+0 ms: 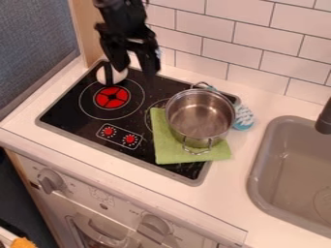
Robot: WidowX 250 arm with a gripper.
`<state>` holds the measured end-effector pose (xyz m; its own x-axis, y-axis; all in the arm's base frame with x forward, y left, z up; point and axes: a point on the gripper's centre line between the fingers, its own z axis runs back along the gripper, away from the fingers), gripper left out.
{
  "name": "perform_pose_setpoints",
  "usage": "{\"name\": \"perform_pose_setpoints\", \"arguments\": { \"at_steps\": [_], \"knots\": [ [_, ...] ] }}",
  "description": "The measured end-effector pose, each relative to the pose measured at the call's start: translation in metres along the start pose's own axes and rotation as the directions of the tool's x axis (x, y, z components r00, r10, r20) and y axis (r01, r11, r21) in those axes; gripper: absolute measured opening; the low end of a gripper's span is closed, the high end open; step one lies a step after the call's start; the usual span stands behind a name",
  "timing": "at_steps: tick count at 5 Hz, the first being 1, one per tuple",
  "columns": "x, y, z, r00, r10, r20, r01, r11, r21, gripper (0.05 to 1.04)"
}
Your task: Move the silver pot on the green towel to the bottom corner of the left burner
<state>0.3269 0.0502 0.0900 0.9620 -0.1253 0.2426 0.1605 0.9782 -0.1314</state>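
Had jaws apart, at the bottom of black gripper (136,70) over back of cooktop (67,115). Nearest, saw oven knobs (50,181) below the white counter (223,201). Next, found green towel (166,149) spread across cooktop's right side and onto counter. Found silver pot (200,114) upright on towel, overlapping the right burner (154,107) (so off the left one). Spotted blue-and-white item (244,117) just beside pot. Beyond, at left, saw red-centred left burner (112,97), then white round object (118,76), then wall tiles (219,50).
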Motion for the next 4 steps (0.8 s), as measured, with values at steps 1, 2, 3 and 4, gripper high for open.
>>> {"name": "perform_pose_setpoints", "arguments": {
  "at_steps": [1, 2, 3, 4],
  "knots": [
    [-0.013, -0.017, -0.021, 0.997, 0.074, -0.021, -0.073, 0.997, 0.022, 1.001],
    [-0.009, -0.026, -0.039, 0.990, 0.138, -0.011, -0.138, 0.989, 0.053, 1.001],
    [-0.002, -0.036, -0.052, 0.991, 0.136, 0.006, -0.136, 0.989, 0.066, 1.001],
    [0.008, -0.041, -0.055, 0.992, 0.129, -0.002, -0.129, 0.990, 0.061, 1.001]
  ]
}}
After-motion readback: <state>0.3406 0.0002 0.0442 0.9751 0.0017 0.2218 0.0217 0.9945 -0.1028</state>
